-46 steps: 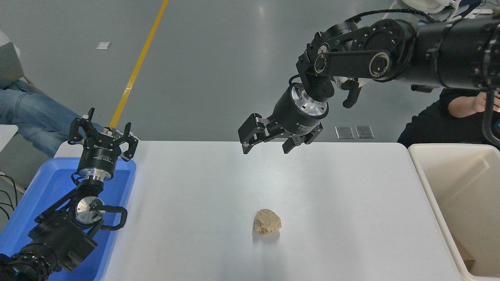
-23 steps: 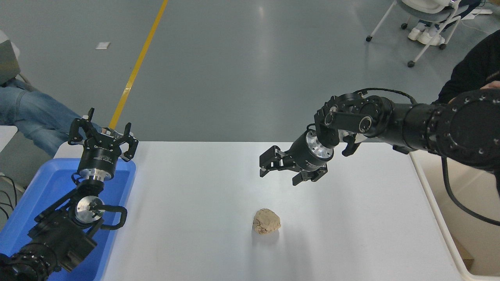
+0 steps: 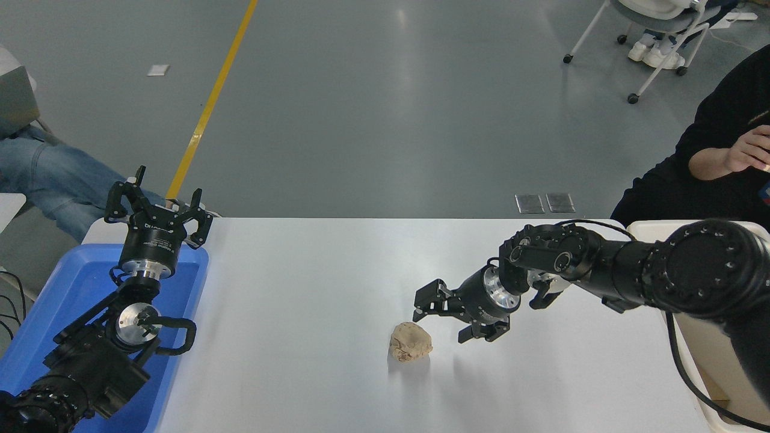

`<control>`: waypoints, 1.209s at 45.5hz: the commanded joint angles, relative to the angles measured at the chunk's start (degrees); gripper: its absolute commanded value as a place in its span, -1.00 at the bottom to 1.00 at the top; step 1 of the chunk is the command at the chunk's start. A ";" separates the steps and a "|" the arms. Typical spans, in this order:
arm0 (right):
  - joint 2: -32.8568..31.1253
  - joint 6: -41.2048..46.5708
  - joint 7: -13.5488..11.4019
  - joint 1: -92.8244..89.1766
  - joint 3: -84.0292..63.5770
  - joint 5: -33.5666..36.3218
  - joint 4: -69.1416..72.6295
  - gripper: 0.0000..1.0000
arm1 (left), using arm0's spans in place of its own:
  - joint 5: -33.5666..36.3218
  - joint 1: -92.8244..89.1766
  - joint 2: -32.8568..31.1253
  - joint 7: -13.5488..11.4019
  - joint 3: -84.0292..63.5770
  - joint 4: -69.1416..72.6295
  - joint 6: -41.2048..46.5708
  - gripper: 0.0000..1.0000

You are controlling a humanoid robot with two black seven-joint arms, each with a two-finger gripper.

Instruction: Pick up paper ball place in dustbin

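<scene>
A white tabletop (image 3: 313,313) is standing on a grey floor, with wide bare surface around the paper ball (image 3: 410,342), which is lying near the tabletop's centre toward the near edge. The ball is lumpy, with no clear long axis. The right hand (image 3: 455,317) is hovering just beside it at upper right, fingers spread apart. The dustbin (image 3: 716,361) is sitting at the right edge, mostly hidden by the arm. The left hand (image 3: 157,207), fingers apart, is resting over a blue tray (image 3: 57,288).
</scene>
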 commanded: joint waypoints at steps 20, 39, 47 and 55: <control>-0.01 -2.53 0.09 -7.26 10.87 0.07 -3.52 1.00 | -0.01 0.00 0.00 0.00 0.00 0.00 0.00 0.98; -0.01 -5.60 0.44 -10.25 10.69 -0.10 -4.48 0.97 | -0.01 0.00 0.00 0.00 0.00 0.00 0.00 0.98; -0.01 -7.54 1.67 -10.16 10.69 -0.28 -4.40 0.01 | -0.01 0.00 0.00 0.00 0.00 0.00 0.00 0.98; -0.01 -7.62 7.99 -10.33 10.43 -6.25 -3.52 -0.59 | -0.01 0.00 0.00 0.00 0.00 0.00 0.00 0.98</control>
